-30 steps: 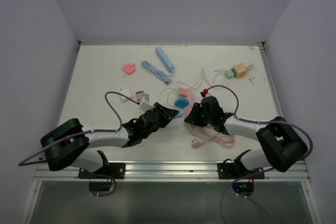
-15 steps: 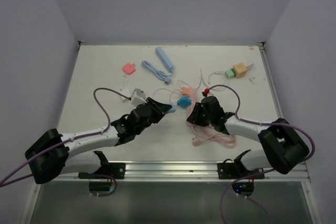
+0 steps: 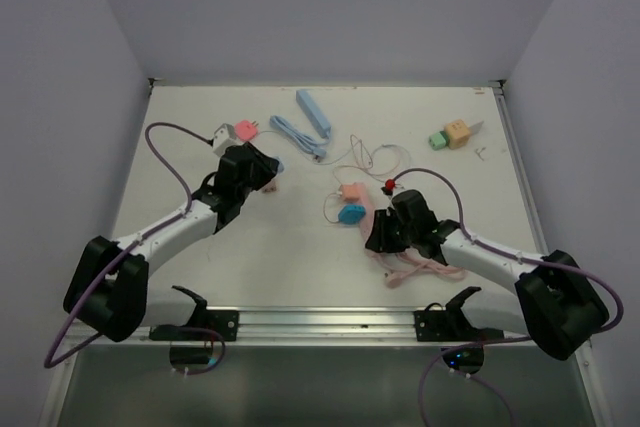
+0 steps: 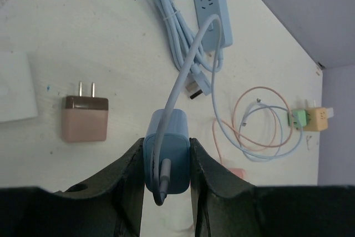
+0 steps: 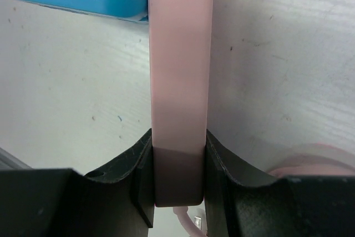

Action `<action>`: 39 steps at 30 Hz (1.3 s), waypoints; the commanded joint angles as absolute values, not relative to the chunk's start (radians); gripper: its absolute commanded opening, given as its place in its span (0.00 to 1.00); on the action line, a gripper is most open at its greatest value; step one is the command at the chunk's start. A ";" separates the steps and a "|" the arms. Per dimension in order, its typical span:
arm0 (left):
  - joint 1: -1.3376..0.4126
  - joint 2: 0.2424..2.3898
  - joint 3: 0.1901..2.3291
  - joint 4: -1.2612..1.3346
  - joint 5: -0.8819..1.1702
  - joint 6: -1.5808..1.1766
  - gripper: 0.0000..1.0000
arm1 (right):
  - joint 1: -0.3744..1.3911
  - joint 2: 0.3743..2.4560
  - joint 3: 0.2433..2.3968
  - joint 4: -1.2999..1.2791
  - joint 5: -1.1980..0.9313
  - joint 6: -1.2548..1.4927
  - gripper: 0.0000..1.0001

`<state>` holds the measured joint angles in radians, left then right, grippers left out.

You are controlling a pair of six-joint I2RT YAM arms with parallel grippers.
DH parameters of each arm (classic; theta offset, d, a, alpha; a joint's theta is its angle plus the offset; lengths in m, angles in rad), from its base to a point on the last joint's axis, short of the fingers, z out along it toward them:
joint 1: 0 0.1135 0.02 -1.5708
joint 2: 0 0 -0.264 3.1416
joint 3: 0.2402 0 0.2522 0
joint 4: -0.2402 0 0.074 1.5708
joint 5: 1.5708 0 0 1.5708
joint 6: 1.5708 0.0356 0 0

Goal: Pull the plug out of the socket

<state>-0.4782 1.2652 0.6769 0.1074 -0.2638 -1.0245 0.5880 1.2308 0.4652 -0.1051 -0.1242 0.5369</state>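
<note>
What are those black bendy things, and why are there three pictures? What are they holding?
They are a robot's left arm and right arm, each ending in a two-finger gripper. The big picture looks down from above on the table; the other two come from small cameras on the wrists, so you see the fingers up close. On the table lie a long blue socket strip, a small pink charger and green and yellow cubes. The left gripper squeezes a light blue plug. The right gripper is clamped on a pink socket bar. Plug and bar are far apart, so the plug is out.
</note>
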 commanded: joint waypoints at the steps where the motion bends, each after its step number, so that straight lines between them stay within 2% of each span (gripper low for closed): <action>1: -0.431 1.376 0.773 0.084 -0.221 -0.896 0.00 | 0.586 1.157 0.453 -0.143 -0.213 0.463 0.00; 7: -0.367 1.558 0.834 0.109 -0.167 -0.885 0.00 | 0.586 1.078 0.445 -0.127 -0.339 0.436 0.00; 14: -0.321 1.683 0.908 0.098 -0.115 -0.854 0.02 | 0.586 1.031 0.445 -0.152 -0.299 0.428 0.00; 15: -0.318 1.687 0.916 0.098 -0.115 -0.848 0.07 | 0.586 1.034 0.443 -0.152 -0.299 0.428 0.00; 20: -0.308 1.690 0.902 0.106 -0.084 -0.842 0.20 | 0.586 1.052 0.440 -0.134 -0.301 0.439 0.00; 23: -0.305 1.654 0.865 0.117 -0.077 -0.848 0.34 | 0.586 1.055 0.436 -0.120 -0.301 0.440 0.00; 25: -0.305 1.609 0.844 0.124 -0.075 -0.851 0.45 | 0.586 1.055 0.434 -0.115 -0.298 0.442 0.00; 26: -0.305 1.577 0.824 0.124 -0.074 -0.853 0.55 | 0.586 1.057 0.436 -0.110 -0.296 0.442 0.00; 28: -0.305 1.542 0.807 0.123 -0.071 -0.856 0.64 | 0.586 1.060 0.437 -0.109 -0.301 0.442 0.00; 29: -0.305 1.525 0.796 0.114 -0.060 -0.857 0.73 | 0.586 1.061 0.440 -0.107 -0.305 0.442 0.00; 31: -0.305 1.470 0.781 0.083 -0.043 -0.864 0.83 | 0.586 1.060 0.442 -0.104 -0.311 0.442 0.00; 32: -0.305 1.450 0.776 0.074 -0.037 -0.871 0.92 | 0.586 1.058 0.440 -0.098 -0.310 0.443 0.00; 35: -0.308 1.362 0.733 0.071 0.035 -0.876 0.99 | 0.586 1.061 0.443 -0.092 -0.299 0.446 0.00; 39: -0.351 1.247 0.689 0.074 0.074 -0.777 0.96 | 0.586 1.091 0.459 -0.095 -0.305 0.436 0.00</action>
